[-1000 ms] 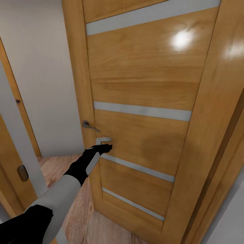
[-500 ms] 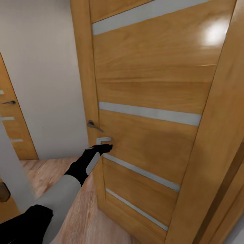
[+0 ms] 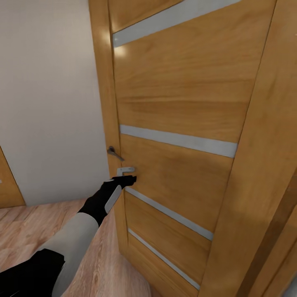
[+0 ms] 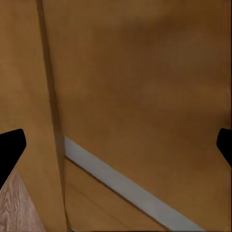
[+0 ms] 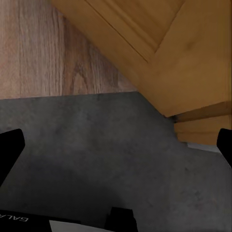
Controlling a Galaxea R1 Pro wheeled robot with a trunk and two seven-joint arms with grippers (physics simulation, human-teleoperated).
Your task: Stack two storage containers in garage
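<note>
— Fingers (image 4: pixel 9 150) of the left gripper (image 3: pixel 128 178): what are they doing?

— Spread wide apart, nothing between them. In the left wrist view the two black tips sit at opposite edges, with the wooden door (image 3: pixel 181 123) right ahead and one pale glass slat (image 4: pixel 121 186) running slantwise between them.

— And from the head?

— The left gripper is in front of the door face, just below a small white fitting (image 3: pixel 126 170). The metal handle (image 3: pixel 115 153) is at about eleven o'clock from the gripper, near but apart. The left arm (image 3: pixel 78 235) reaches in from seven o'clock.

— Right gripper (image 5: pixel 116 145)?

— Released too: its tips stand wide at the edges of the right wrist view, holding nothing. Beyond them lies grey concrete floor (image 5: pixel 106 154), meeting light wood planks (image 5: pixel 53 48) at a threshold, with a wooden door frame (image 5: pixel 183 63) at one o'clock.

— The storage containers?

— I cannot tell where they are. A beige wall (image 3: pixel 49 103) stands at nine o'clock of the door.
</note>
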